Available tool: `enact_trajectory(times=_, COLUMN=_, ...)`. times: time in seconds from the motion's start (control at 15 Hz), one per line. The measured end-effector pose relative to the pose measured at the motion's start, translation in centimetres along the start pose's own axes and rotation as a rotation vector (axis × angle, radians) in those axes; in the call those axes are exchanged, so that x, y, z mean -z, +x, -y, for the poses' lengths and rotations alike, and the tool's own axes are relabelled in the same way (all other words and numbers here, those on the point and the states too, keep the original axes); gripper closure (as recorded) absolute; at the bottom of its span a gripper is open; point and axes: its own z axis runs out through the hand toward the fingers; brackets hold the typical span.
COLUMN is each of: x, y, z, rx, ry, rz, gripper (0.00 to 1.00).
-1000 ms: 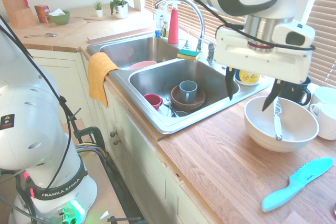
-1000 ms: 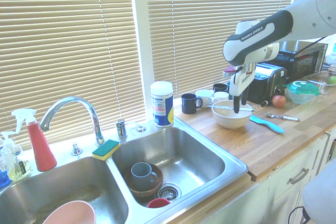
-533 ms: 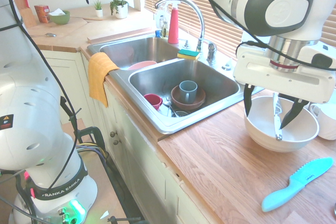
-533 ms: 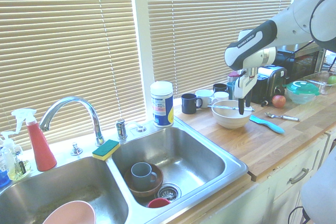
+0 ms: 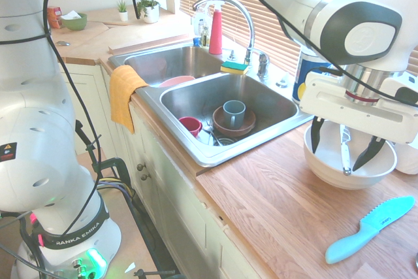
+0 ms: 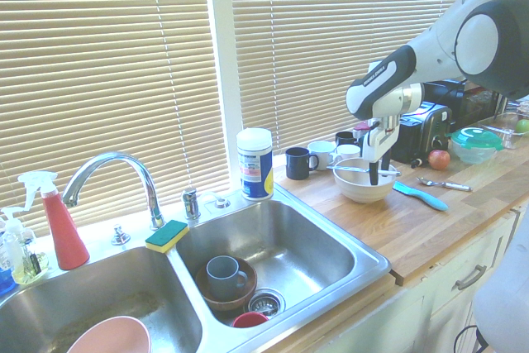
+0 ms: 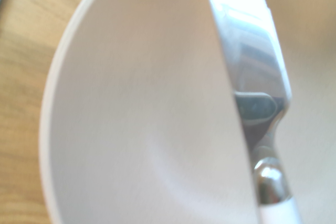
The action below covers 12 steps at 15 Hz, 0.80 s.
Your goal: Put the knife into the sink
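The knife (image 5: 344,147) is slim and silvery, and rests across the inside of a white bowl (image 5: 320,161) on the wooden counter right of the sink (image 5: 196,99). My gripper (image 5: 338,160) is lowered into the bowl, open, with one dark finger on each side of the knife. I cannot tell whether the fingers touch it. In the second exterior view the knife (image 6: 351,169) spans the bowl (image 6: 362,190) with the gripper (image 6: 373,178) over its right part; the sink (image 6: 314,241) lies to the left. The wrist view shows the knife (image 7: 252,61) close up over the bowl's (image 7: 147,119) inside.
A teal plastic knife (image 5: 369,227) lies on the counter beside the bowl. Mugs (image 6: 301,162), a toaster (image 6: 421,126), an apple (image 6: 439,159) and a spoon (image 6: 442,183) stand around. The near basin holds a brown bowl with a grey mug (image 5: 234,113) and a red cup (image 5: 191,125). The tap (image 5: 228,6) arches over the sink.
The gripper has travelled right and down from above the bowl's edge, so that its open fingers now straddle the knife inside the bowl. The knife has not moved.
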Motion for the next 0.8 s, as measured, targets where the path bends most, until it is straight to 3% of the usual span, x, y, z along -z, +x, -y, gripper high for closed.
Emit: enact_trajectory(times=0.8, x=0.67, y=0.43, z=-0.72, rx=-0.014, ry=0.0, rz=-0.015, gripper=1.0)
